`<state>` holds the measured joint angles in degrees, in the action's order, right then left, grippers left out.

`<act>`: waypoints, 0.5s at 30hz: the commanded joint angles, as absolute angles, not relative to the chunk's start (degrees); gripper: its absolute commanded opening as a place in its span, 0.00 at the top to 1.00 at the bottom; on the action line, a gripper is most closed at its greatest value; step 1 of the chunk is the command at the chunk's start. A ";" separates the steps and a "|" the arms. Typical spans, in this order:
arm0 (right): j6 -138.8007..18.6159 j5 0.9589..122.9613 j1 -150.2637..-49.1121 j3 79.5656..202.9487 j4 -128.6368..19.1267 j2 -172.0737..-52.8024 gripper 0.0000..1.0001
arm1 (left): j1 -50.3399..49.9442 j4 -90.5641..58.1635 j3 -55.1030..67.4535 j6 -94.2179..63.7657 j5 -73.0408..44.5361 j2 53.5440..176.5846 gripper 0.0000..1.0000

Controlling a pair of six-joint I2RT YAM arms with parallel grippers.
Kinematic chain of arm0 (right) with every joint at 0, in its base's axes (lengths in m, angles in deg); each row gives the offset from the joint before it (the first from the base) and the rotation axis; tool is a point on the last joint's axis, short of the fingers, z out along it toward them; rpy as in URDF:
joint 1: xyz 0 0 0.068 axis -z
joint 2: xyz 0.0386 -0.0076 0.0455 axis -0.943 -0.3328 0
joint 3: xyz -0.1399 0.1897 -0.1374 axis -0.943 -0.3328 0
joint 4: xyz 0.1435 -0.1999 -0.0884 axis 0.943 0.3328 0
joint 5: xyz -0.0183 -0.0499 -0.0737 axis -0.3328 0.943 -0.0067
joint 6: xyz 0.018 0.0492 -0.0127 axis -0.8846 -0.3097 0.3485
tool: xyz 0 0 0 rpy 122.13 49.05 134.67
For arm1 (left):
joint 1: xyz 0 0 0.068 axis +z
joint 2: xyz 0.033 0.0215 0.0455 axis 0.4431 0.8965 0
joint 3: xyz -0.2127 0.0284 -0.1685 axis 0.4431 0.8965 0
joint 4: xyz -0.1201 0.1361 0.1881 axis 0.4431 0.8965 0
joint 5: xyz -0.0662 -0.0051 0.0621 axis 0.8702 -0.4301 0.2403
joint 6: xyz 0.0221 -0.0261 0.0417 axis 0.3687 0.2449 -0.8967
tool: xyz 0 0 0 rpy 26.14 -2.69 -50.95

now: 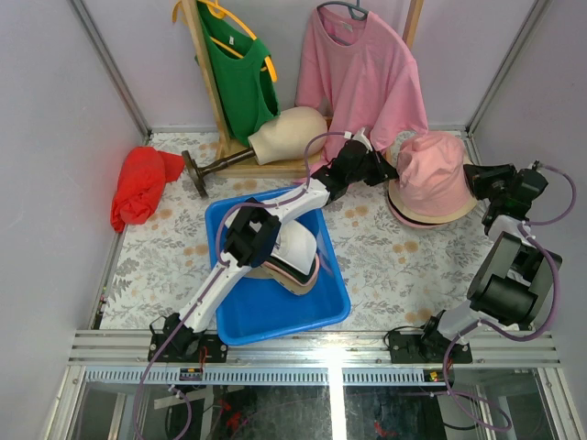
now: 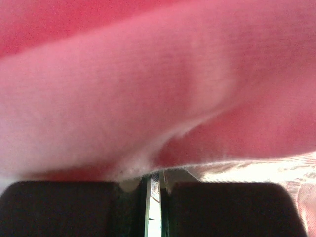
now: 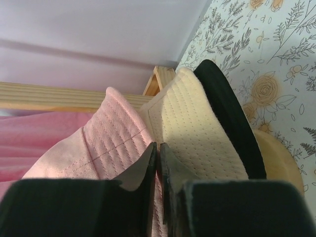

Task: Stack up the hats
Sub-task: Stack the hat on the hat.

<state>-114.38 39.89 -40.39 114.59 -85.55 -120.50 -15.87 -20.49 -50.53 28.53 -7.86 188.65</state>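
Observation:
A pink bucket hat (image 1: 431,170) tops a stack of hats (image 1: 411,215) at the back right. My left gripper (image 1: 383,171) is at its left brim and my right gripper (image 1: 472,181) is at its right brim. In the right wrist view the gripper (image 3: 158,145) is shut on the pink hat's brim (image 3: 113,138), above a cream hat (image 3: 197,133), a black one (image 3: 229,118) and a tan one (image 3: 279,158). In the left wrist view pink fabric (image 2: 148,89) fills the frame, and the gripper (image 2: 154,180) is pinched shut at its edge. More hats (image 1: 295,255) lie in a blue bin (image 1: 275,330).
A cream mannequin head (image 1: 289,133) on a stand lies at the back centre. A red cloth bundle (image 1: 142,183) is at the back left. A green shirt (image 1: 240,78) and a pink shirt (image 1: 362,69) hang on a wooden rack behind. My left arm crosses over the bin.

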 commanded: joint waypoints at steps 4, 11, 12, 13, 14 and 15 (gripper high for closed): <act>-115.35 36.51 -41.16 114.84 -86.81 -119.24 1.00 | -16.98 -18.84 -51.16 26.59 -6.49 189.44 1.00; -113.10 42.70 -41.03 114.61 -80.59 -115.68 1.00 | -16.56 -19.62 -45.28 26.81 -8.69 185.83 1.00; -112.29 43.72 -40.95 114.85 -79.06 -115.12 1.00 | -16.44 -19.62 -44.32 26.93 -9.07 185.32 1.00; -111.77 44.82 -40.87 115.11 -77.54 -114.51 1.00 | -16.29 -19.80 -43.55 26.95 -9.17 184.91 1.00; -111.32 45.87 -40.71 115.18 -76.22 -113.98 1.00 | -16.18 -19.64 -43.10 26.96 -9.31 184.64 1.00; -111.07 46.91 -40.56 115.19 -75.13 -113.45 1.00 | -16.08 -19.35 -42.89 26.89 -9.53 184.41 1.00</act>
<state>-113.70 43.30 -40.41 114.55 -80.56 -117.40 -15.96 -21.60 -45.86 28.37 -8.89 186.44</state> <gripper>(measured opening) 0.011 0.025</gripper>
